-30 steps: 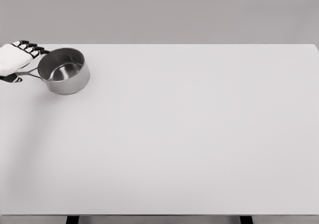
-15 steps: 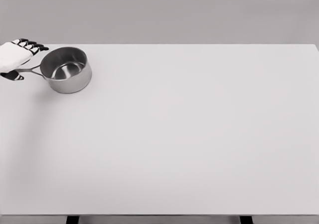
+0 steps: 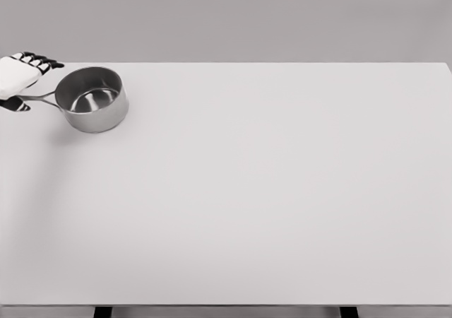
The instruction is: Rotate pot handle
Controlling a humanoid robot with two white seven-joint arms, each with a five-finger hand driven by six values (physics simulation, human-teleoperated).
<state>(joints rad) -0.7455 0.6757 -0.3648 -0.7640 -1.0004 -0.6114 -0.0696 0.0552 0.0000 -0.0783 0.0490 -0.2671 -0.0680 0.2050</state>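
On a white table [image 3: 268, 191] before a grey wall, the left hand [image 3: 15, 78] grasps the handle [image 3: 39, 99] of a steel saucepan [image 3: 92, 99] at the far left.

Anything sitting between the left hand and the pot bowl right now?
Only the pot's own handle, running from the left hand to the pot. The head view shows nothing else there.

My left hand [image 3: 15, 78] grips the thin handle [image 3: 41, 98] of a steel pot [image 3: 92, 99] at the white table's [image 3: 268, 191] far left corner; my dark-tipped fingers [image 3: 39, 61] lie just above the handle, the empty pot immediately right of them.
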